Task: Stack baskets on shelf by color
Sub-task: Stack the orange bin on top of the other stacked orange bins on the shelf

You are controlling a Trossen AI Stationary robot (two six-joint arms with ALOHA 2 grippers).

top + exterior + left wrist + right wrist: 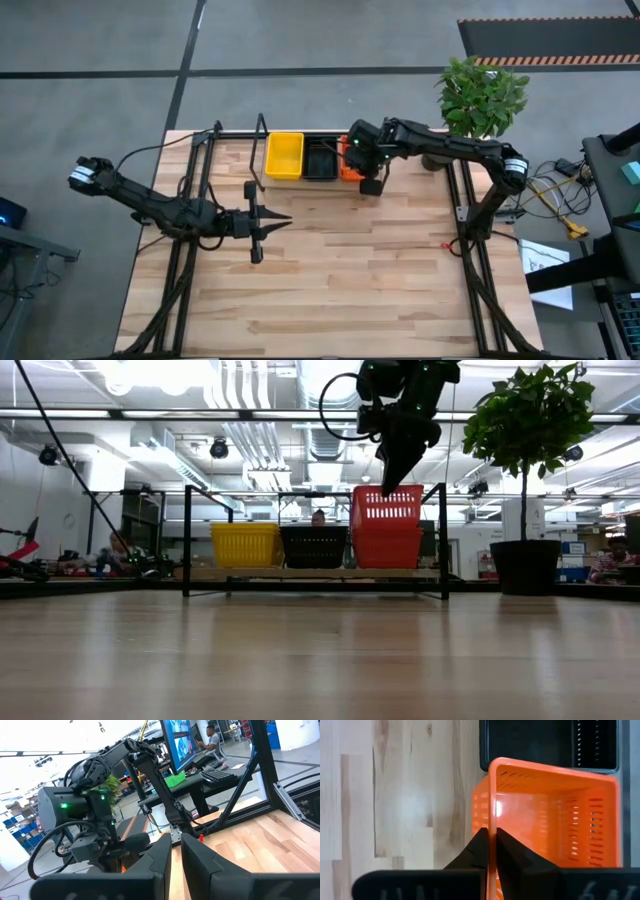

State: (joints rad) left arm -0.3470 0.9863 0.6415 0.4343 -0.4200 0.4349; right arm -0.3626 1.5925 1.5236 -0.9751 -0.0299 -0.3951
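Right tool [491, 851] clamped on orange basket [555, 815] rim, atop shelf [310, 573] stack.

One yellow basket [284, 156], one black basket [320, 159] and an orange stack [386, 526], apparently two baskets, sit on one shelf [315, 573]; one potted plant [480, 98]; two robot arms.

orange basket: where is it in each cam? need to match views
High view: orange basket at the shelf's right end, mostly hidden under the right gripper.
Low view: right of centre, raised above the other baskets, top rim under the gripper.
Left wrist view: only an orange sliver low behind the right arm; not clearly the basket.
Right wrist view: fills the centre, the fingers shut on its rim.
Shared landmark: the black basket beside it.
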